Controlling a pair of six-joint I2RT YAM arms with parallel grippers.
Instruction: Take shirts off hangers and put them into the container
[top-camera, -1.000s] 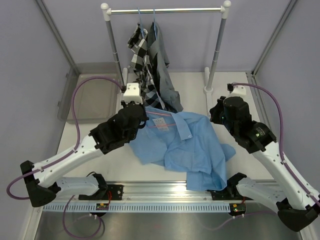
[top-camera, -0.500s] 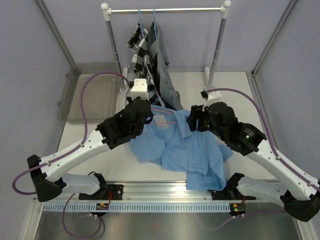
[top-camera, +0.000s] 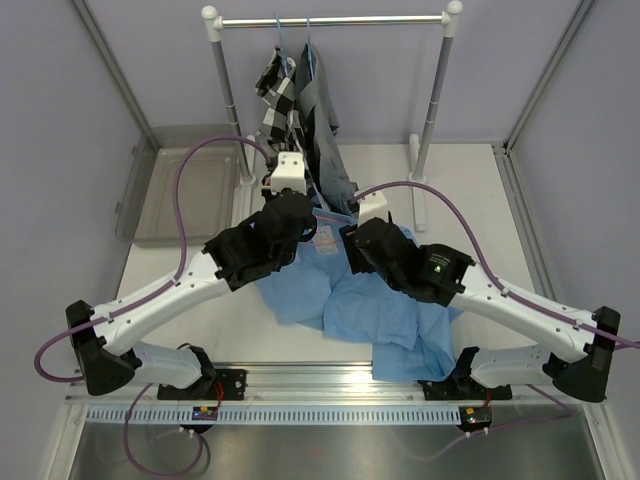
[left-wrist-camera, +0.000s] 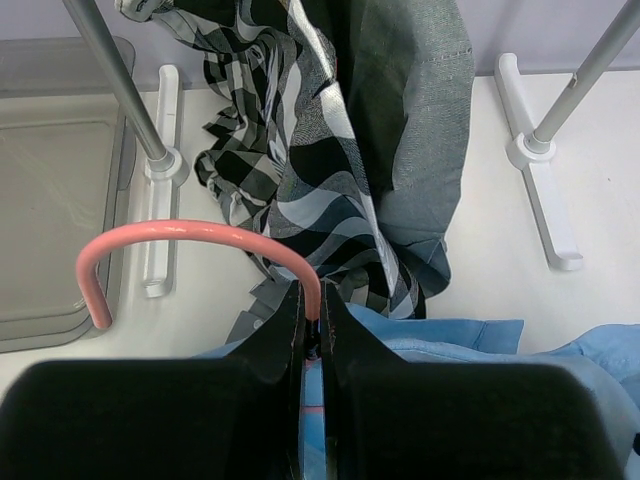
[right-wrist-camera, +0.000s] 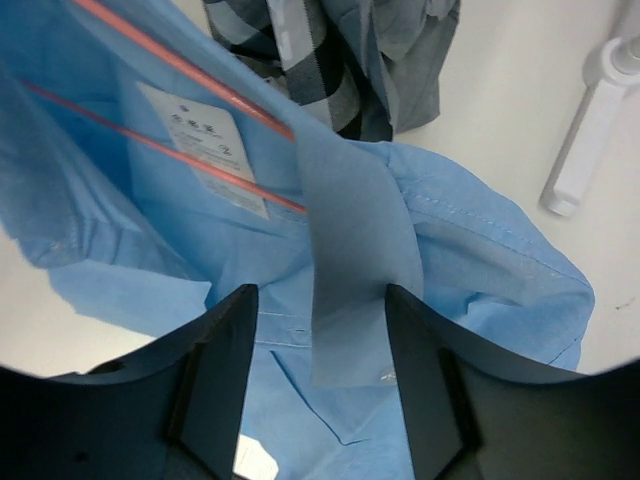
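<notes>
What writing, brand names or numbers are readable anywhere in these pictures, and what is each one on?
On the white sewn-in label inside the collar of the light blue shirt: a few lines of dark print, too small and blurred to read.
Nothing else in any view shows writing, a brand, a number or a sign.

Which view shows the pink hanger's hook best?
Left wrist: the whole curved hook shows, pinched by the left gripper. Right wrist shows only straight pink wires inside the blue shirt; overhead, the left arm mostly hides it.
</notes>
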